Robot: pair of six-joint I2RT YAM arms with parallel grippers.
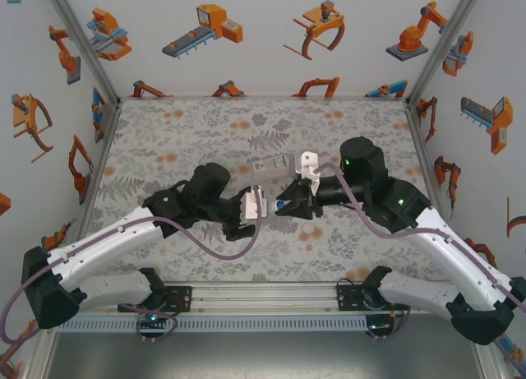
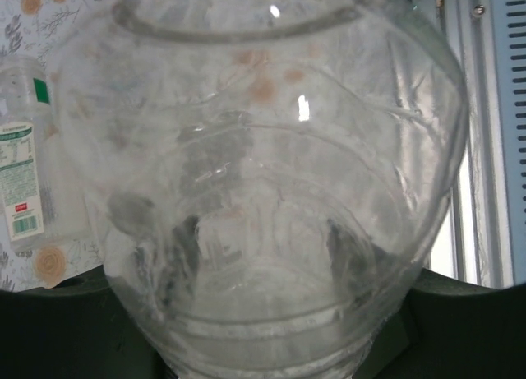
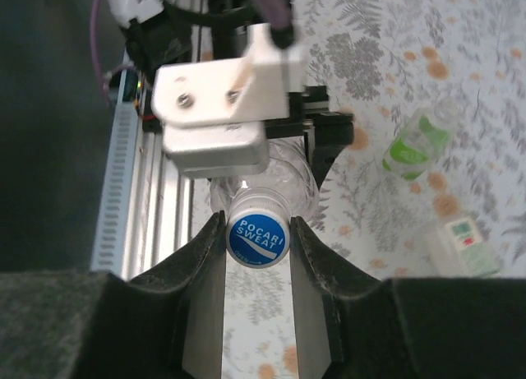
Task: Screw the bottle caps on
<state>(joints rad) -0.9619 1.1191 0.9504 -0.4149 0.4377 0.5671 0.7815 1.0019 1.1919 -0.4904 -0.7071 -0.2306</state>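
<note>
Between the pads of my right gripper (image 3: pixel 257 241) sat the blue cap (image 3: pixel 257 234), pinched on the clear bottle (image 2: pixel 263 190); my left gripper (image 1: pixel 265 205) held that bottle, its fingers blurred behind the plastic.

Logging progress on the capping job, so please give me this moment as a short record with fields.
left gripper: shut on the clear plastic bottle, its neck toward the right arm
right gripper: shut on the round blue printed cap, at that bottle's mouth
cap threading: cannot tell how far on
table: clear bottle with white-and-green label, lying down; green-tinted plastic bottle
loose cap: small white round cap, on the table beside the right gripper
</note>
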